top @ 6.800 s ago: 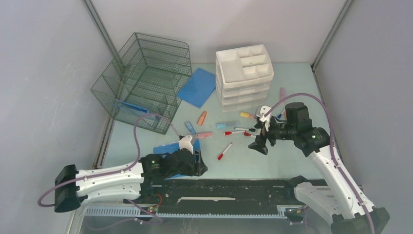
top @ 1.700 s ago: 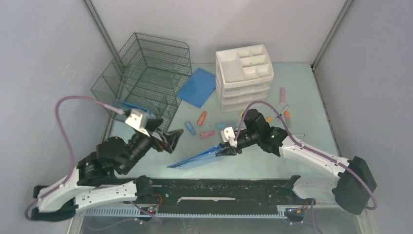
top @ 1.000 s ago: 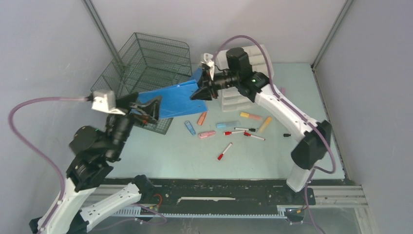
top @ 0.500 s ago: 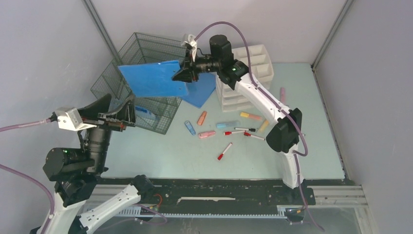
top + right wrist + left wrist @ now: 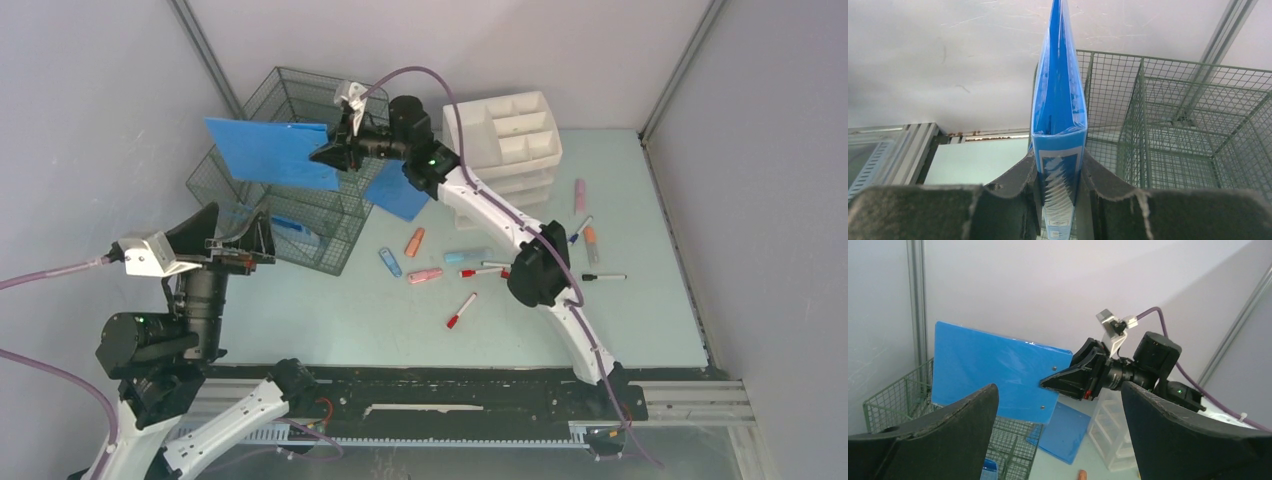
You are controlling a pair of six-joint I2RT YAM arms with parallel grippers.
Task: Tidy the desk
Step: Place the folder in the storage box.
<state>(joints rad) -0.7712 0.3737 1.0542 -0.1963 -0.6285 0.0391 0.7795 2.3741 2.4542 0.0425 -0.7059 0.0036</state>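
Upper left of the top view, the right gripper (image 5: 330, 153) pinches a blue folder (image 5: 262, 152) by one end above the wire rack (image 5: 330, 232) (the left gripper (image 5: 232, 228) gapes empty, lower left), so it could snag the mesh and slip onto the desk (image 5: 640, 320) spanning mid-frame.

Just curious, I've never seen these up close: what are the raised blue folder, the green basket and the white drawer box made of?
The blue folder looks like thin, glossy plastic: it shines and is flat though held by one edge. The green basket seems coated metal wire, a see-through grid. The white drawer box is probably matte moulded plastic, with smooth uniform walls.
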